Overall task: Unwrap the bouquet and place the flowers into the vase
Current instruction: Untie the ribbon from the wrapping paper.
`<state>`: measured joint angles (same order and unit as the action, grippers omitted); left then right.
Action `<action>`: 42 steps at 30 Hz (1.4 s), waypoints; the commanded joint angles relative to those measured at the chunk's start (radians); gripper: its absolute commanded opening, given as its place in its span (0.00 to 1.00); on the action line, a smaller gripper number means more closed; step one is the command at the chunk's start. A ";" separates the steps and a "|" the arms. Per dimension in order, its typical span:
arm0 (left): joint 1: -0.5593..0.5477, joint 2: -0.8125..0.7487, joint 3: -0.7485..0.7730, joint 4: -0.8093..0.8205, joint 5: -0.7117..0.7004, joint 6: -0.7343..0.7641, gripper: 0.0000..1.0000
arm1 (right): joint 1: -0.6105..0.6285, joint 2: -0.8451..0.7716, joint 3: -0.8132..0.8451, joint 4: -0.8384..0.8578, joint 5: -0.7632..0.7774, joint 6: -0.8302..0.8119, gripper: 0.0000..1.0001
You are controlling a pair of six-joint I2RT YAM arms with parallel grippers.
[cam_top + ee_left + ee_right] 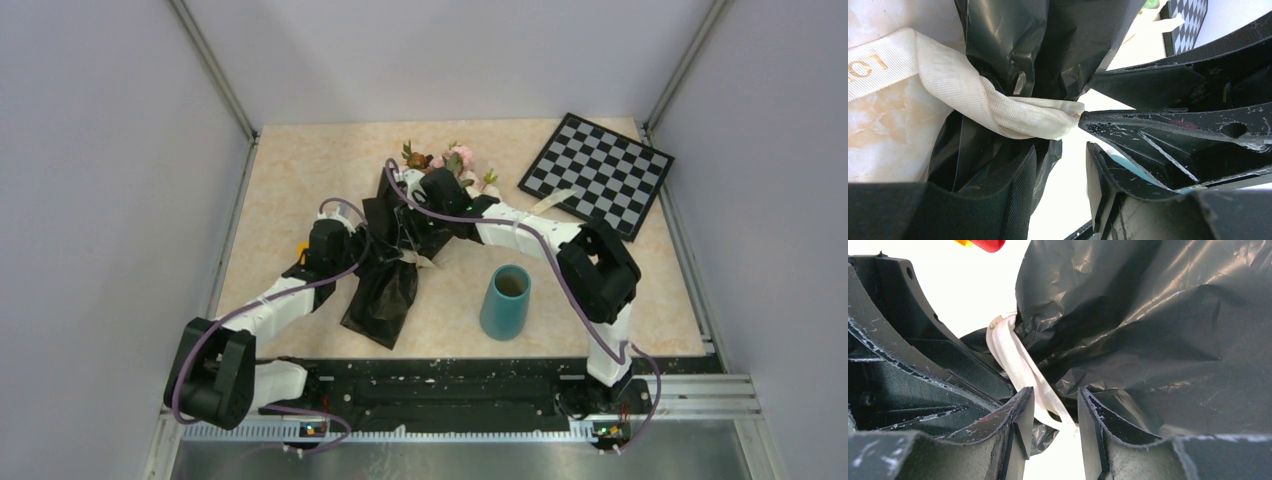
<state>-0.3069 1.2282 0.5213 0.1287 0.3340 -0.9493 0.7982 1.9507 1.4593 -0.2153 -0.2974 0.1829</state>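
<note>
The bouquet [385, 292] in glossy black paper is straddled at its cream ribbon [1017, 354] by the half-parted right end effector [1055, 401], likely for untying; the left end effector [1062, 161] is parted a little wider.

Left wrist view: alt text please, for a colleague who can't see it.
A cream ribbon runs from upper left to centre, its end meeting the right tool, over crumpled black paper. The left tool frames the bottom edge, jaws apart; a checkerboard corner shows top right.
</note>
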 commanded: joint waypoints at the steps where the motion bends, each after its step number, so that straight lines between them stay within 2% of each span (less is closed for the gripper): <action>1: -0.003 0.011 0.014 0.056 -0.023 -0.001 0.43 | 0.013 0.030 0.061 -0.005 -0.020 -0.023 0.39; 13: -0.003 0.055 0.021 0.058 -0.070 0.013 0.40 | 0.016 0.075 0.087 -0.007 -0.042 -0.038 0.40; 17: -0.003 0.066 0.017 0.109 -0.057 -0.014 0.39 | 0.017 0.083 0.087 -0.005 -0.041 -0.036 0.35; 21: -0.003 0.072 0.019 0.122 -0.056 -0.021 0.27 | 0.017 0.081 0.083 -0.001 -0.041 -0.033 0.26; 27: -0.003 0.098 0.009 0.154 -0.056 -0.034 0.23 | 0.017 0.066 0.065 0.010 -0.037 -0.025 0.17; 33: -0.002 0.089 0.005 0.162 -0.049 -0.043 0.00 | 0.016 0.046 0.038 0.022 -0.028 -0.018 0.13; 38: 0.001 0.027 -0.010 0.105 -0.073 -0.018 0.00 | 0.017 0.037 0.025 0.025 -0.031 -0.013 0.13; 42: 0.011 -0.027 -0.022 0.039 -0.088 0.003 0.00 | 0.016 0.037 0.007 0.037 -0.030 -0.008 0.06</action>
<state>-0.3061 1.2697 0.5121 0.1982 0.2684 -0.9756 0.8013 2.0323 1.4857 -0.2043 -0.3191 0.1661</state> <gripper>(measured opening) 0.009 0.091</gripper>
